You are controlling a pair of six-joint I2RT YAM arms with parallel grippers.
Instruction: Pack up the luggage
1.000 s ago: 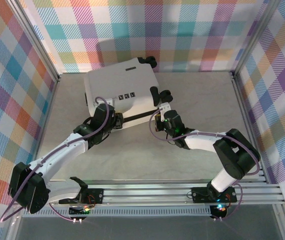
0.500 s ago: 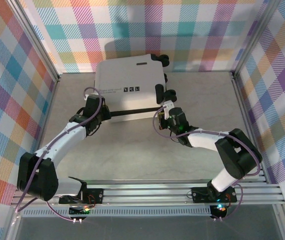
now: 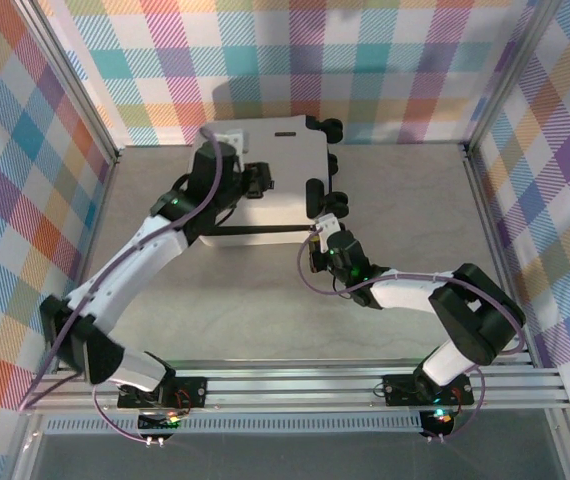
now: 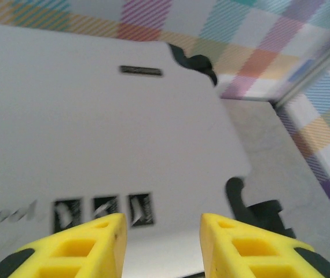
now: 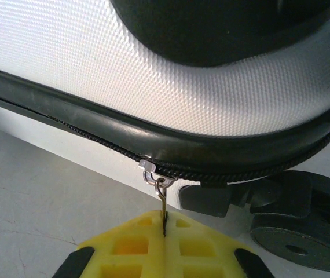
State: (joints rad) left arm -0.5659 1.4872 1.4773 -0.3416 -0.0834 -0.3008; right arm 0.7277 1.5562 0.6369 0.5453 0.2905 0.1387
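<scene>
**Suitcase zip in hand**

The white hard-shell luggage [image 3: 265,185] lies flat, lid [image 4: 95,116] down, at the table's [image 3: 395,200] far end. At its near right corner, by a wheel [image 5: 298,246], the right gripper [image 5: 164,231] pinches the zipper pull [image 5: 161,194], apparently to run the zip. Above the lid, the left gripper [image 4: 162,229] stands parted and empty, likely to steady it

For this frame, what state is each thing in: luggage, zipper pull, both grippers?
luggage: closed, lying flat on the table
right gripper: shut on the zipper pull
zipper pull: pinched, taut from its slider
left gripper: open, empty, above the luggage
</scene>
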